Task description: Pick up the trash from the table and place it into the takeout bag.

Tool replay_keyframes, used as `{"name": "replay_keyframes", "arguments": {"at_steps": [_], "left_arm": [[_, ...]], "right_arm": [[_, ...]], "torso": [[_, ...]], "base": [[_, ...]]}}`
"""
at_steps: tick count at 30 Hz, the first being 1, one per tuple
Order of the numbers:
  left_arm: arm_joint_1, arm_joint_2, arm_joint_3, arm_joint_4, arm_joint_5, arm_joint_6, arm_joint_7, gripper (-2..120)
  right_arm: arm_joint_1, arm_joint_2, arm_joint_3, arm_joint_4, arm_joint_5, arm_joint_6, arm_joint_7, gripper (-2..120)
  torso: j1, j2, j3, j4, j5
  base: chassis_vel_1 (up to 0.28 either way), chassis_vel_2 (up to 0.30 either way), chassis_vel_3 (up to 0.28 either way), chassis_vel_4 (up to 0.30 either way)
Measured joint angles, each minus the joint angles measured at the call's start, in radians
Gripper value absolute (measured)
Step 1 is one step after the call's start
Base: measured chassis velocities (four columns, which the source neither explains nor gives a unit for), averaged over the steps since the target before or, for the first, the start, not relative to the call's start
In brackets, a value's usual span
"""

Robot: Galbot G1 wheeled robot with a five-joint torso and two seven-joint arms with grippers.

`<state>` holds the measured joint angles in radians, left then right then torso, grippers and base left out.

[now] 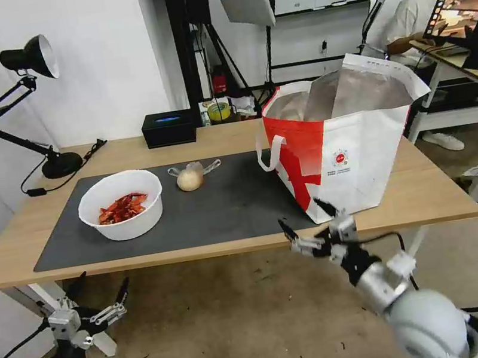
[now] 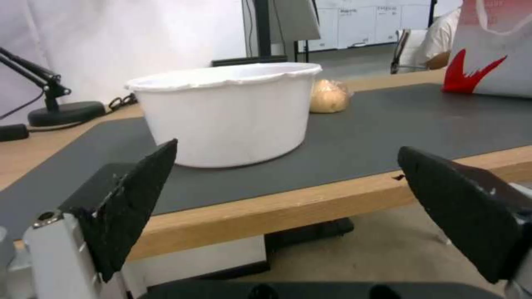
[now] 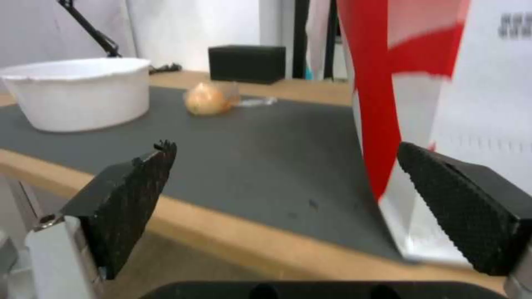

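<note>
Right gripper point(image 1: 306, 223) at table point(image 1: 435, 196) edge; jaws apart

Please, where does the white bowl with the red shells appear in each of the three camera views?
Head view: the white bowl stands at the left on the dark mat.
Left wrist view: the bowl stands on the mat, beyond the table edge.
Right wrist view: the bowl is far off, across the mat.
Shared landmark: the clear bag with yellowish lump beside the bowl.

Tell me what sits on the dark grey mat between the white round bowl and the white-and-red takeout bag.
Only the clear bag with a yellowish lump lies between the bowl and takeout bag, as the head view shows.
</note>
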<state>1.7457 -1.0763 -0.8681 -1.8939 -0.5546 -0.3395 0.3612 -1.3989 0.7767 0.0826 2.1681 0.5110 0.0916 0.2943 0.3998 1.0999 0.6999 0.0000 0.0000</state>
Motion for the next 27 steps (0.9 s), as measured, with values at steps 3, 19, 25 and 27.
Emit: {"name": "replay_keyframes", "arguments": {"at_steps": [3, 19, 25, 27], "left_arm": [[0.002, -0.003, 0.0, 0.002, 0.0, -0.001, 0.001, 100], [0.0, -0.012, 0.008, 0.015, 0.003, -0.01, 0.003, 100], [0.001, -0.014, 0.01, 0.016, 0.003, -0.011, 0.006, 100], [0.001, -0.014, 0.01, 0.017, 0.003, -0.011, 0.006, 100]], "right_arm": [[-0.032, 0.013, 0.002, -0.007, -0.021, 0.0, 0.005, 100], [-0.097, 0.063, -0.002, -0.051, -0.085, 0.01, 0.02, 100], [-0.105, 0.067, -0.001, -0.05, -0.088, 0.012, 0.02, 100], [-0.105, 0.067, -0.001, -0.05, -0.088, 0.012, 0.02, 100]], "torso": [[0.0, 0.0, 0.0, 0.0, -0.0002], [0.0, 0.0, 0.0, 0.0, 0.0], [0.0, 0.0, 0.0, 0.0, 0.0], [0.0, 0.0, 0.0, 0.0, 0.0]], "base": [[0.0, 0.0, 0.0, 0.0], [0.0, 0.0, 0.0, 0.0], [0.0, 0.0, 0.0, 0.0], [0.0, 0.0, 0.0, 0.0]]}}
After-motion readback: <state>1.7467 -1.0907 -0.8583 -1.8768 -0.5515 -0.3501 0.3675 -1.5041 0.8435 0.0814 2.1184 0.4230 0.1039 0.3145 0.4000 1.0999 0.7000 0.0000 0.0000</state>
